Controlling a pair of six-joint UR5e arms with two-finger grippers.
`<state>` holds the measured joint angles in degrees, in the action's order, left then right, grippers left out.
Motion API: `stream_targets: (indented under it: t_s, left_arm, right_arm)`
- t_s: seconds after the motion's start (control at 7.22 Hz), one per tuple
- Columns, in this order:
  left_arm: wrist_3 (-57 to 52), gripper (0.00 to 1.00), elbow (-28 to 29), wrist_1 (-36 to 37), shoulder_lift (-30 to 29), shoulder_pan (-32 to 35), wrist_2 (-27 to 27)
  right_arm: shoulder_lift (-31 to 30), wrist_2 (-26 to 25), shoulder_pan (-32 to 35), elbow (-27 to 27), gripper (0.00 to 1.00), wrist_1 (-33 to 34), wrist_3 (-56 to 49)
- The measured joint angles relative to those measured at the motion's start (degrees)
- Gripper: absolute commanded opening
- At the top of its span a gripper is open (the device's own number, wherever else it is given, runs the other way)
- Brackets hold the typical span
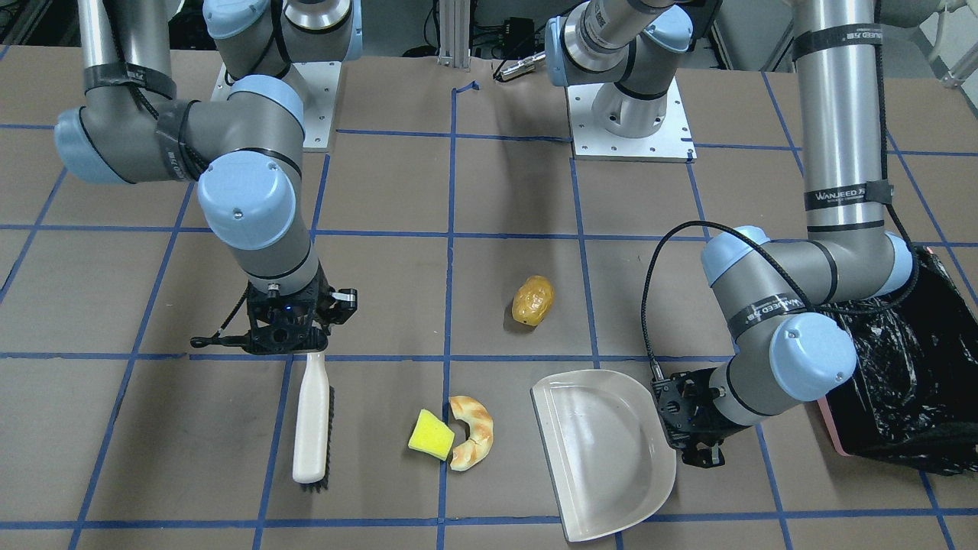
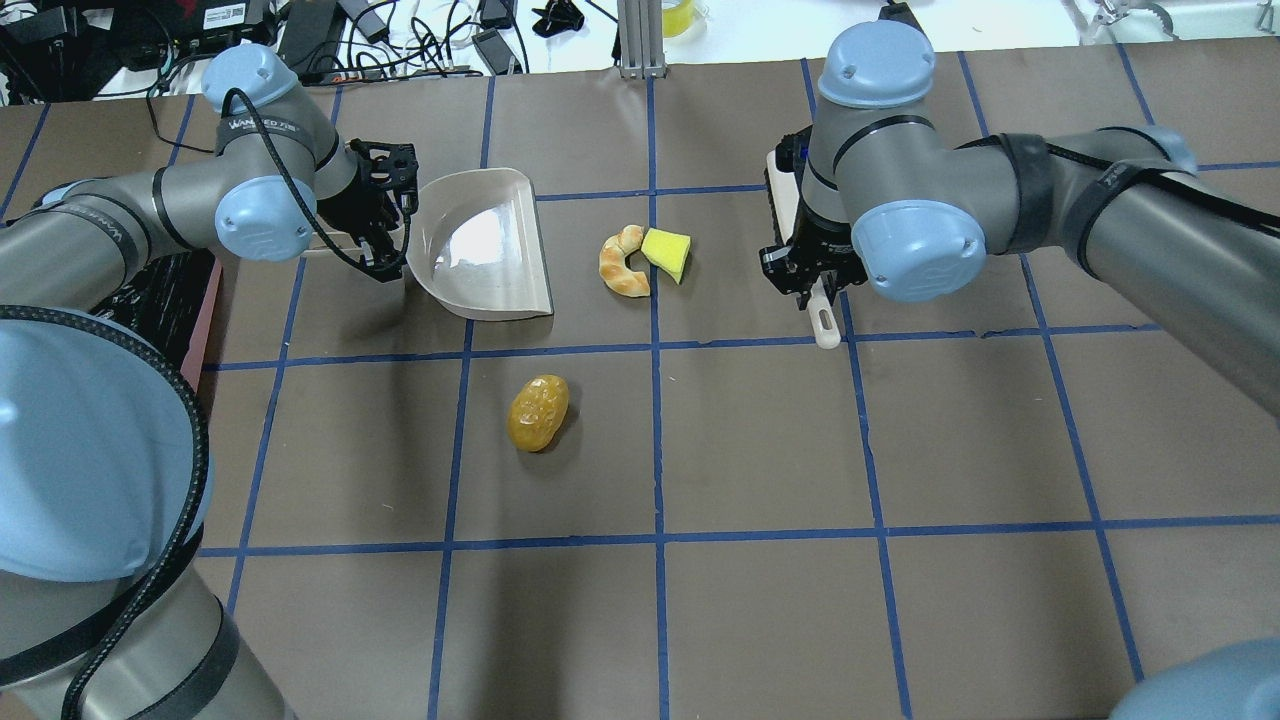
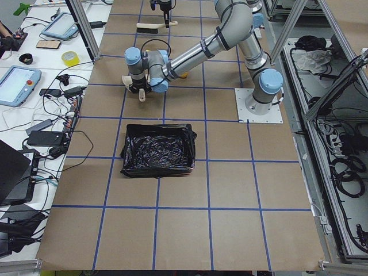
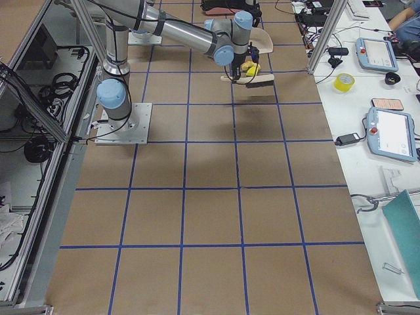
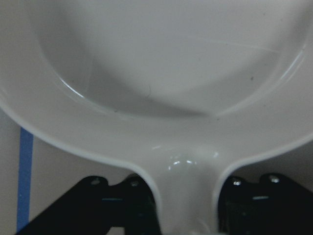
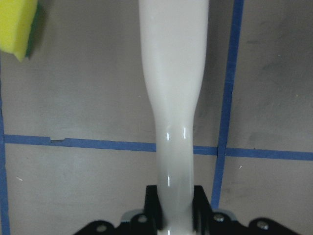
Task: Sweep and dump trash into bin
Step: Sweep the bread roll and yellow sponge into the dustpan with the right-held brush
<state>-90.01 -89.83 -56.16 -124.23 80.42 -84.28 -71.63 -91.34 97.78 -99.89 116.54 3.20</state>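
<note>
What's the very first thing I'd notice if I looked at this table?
The right gripper holds a white brush, and the left gripper holds a beige dustpan. Between them a yellow sponge touches a croissant-like bread piece, with a golden potato-like lump apart, nearer the robot. A black-bagged bin sits on the robot's left.

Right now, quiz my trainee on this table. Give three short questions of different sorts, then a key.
1. True or false: the dustpan already holds a piece of trash.
2. Which piece lies apart from the other two? A sponge, B croissant, C potato.
3. Fill in: the right tool is shut on the handle of the ___.
Key: 1 false; 2 C; 3 brush.
</note>
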Motion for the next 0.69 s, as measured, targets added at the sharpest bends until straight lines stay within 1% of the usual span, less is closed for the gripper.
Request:
stream_targets:
  t_s: [0.42, 0.69]
  left_arm:
    - [-0.1, 0.0, 0.0, 0.0, 0.0, 0.0, 0.1]
    - [-0.3, 0.0, -0.1, -0.1, 0.0, 0.0, 0.0]
  right_arm:
    - [3.0, 0.9, 5.1, 0.9, 0.0, 0.3, 6.1]
    - [6.5, 1.4, 8.5, 3.8, 0.0, 0.2, 10.3]
